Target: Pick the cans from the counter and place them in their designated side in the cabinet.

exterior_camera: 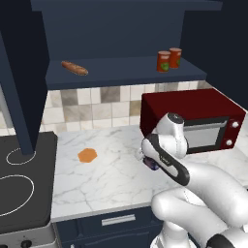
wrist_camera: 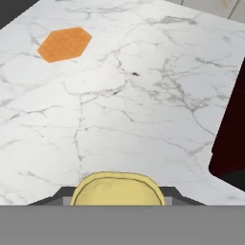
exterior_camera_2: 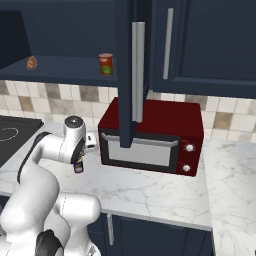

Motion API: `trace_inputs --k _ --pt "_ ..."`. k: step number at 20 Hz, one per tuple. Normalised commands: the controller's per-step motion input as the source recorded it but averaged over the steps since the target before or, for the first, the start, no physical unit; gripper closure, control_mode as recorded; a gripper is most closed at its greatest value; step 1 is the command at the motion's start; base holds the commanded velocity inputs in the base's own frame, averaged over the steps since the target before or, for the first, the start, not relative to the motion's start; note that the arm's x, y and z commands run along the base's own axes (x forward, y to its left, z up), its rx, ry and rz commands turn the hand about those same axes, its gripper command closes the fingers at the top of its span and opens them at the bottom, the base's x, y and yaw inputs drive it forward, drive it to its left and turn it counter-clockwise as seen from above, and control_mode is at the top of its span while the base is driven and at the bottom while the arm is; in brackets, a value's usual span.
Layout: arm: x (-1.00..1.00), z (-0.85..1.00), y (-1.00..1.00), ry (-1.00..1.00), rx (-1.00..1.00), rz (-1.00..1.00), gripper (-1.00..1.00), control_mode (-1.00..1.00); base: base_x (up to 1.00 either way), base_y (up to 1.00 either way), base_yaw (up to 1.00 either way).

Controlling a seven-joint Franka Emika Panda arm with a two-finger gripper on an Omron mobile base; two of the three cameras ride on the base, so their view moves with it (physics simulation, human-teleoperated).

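Observation:
My gripper (exterior_camera: 151, 163) is shut on a squat yellow tin with dark purple sides (exterior_camera_2: 78, 165), low over the white marble counter (exterior_camera: 104, 181), just left of the red microwave. In the hand view the tin's yellow top (wrist_camera: 118, 188) sits between the dark fingertips (wrist_camera: 61, 194). I cannot tell whether the tin still rests on the slab. Two red cans with green labels (exterior_camera: 163, 61) (exterior_camera: 175, 57) stand close together at the right end of the navy cabinet's shelf (exterior_camera: 121, 71). One of them (exterior_camera_2: 105, 64) shows in the right base view.
A brown baguette (exterior_camera: 74, 68) lies at the shelf's left end. A flat orange hexagonal piece (exterior_camera: 87, 155) (wrist_camera: 64, 43) lies on the counter left of my hand. The red microwave (exterior_camera: 193, 118) stands right, the black stovetop (exterior_camera: 24, 184) left. The open cabinet door (exterior_camera_2: 131, 65) hangs over the microwave.

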Motion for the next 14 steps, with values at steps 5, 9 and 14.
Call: trace_inputs --k 5,9,14 --pt "-0.08 0.54 -0.01 -0.03 0.09 0.01 1.00 -1.00 0.00 0.00 0.00" --pt "-0.07 0.48 0.00 -0.07 0.04 0.00 1.00 -1.00 0.00 0.00 0.00" --pt "-0.14 0.29 0.04 -0.16 0.00 0.00 1.00 -1.00 0.00 0.00 0.00"
